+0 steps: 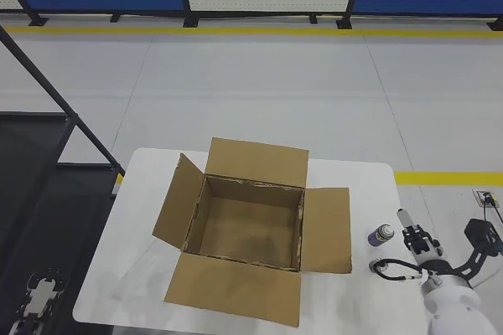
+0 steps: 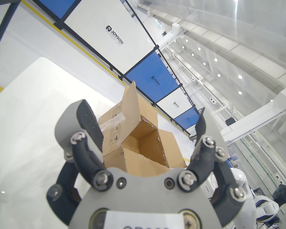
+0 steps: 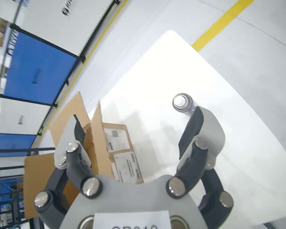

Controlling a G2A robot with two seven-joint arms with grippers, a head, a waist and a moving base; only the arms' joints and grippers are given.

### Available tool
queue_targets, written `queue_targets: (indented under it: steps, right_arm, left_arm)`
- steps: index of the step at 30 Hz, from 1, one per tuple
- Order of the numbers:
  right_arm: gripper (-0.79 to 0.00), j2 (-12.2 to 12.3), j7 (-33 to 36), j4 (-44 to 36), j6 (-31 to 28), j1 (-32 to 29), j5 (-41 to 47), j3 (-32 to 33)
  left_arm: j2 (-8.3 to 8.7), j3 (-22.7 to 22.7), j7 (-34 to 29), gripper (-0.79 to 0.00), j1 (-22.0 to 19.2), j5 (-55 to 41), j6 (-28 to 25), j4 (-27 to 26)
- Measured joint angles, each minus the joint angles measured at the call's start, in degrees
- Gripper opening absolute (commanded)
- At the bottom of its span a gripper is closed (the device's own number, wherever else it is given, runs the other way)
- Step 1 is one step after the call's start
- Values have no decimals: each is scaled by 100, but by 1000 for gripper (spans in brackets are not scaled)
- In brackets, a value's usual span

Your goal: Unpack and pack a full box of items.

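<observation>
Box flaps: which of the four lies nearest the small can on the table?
The flap lying flat beside the can; the other three leave the box on its other edges, farther off.

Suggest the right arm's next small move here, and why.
Probably shift the right gripper sideways so its open fingers straddle the can: the can stands upright on the table beside the box, just off one fingertip, and the box looks empty.

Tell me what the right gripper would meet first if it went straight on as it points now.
Likely the small can, upright just beyond one fingertip of the open right gripper. The line between its fingers runs over bare table beside the cardboard box. Depth is unclear; it might pass.
</observation>
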Motion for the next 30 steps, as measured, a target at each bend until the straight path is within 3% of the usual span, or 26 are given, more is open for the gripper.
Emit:
queue_targets:
  steps: [4, 11, 14, 19, 24, 30]
  right_arm:
    - [0, 1, 472, 10, 10, 4, -276, -1]
    - [0, 2, 471, 24, -5, 9, -251, -15]
    - [0, 38, 540, 369, -590, 184, -181, -246]
    - [0, 151, 277, 687, -2062, 307, -1106, -444]
    - [0, 246, -484, 651, -2760, -174, -2553, -373]
    - [0, 318, -917, 710, -3140, -869, -3278, 20]
  left_arm:
    - [0, 0, 0, 0, 0, 0, 0, 0]
    - [0, 0, 0, 0, 0, 0, 0, 0]
    - [0, 0, 0, 0, 0, 0, 0, 0]
    - [0, 0, 0, 0, 0, 0, 0, 0]
    - [0, 0, 0, 0, 0, 0, 0, 0]
    - [0, 0, 0, 0, 0, 0, 0, 0]
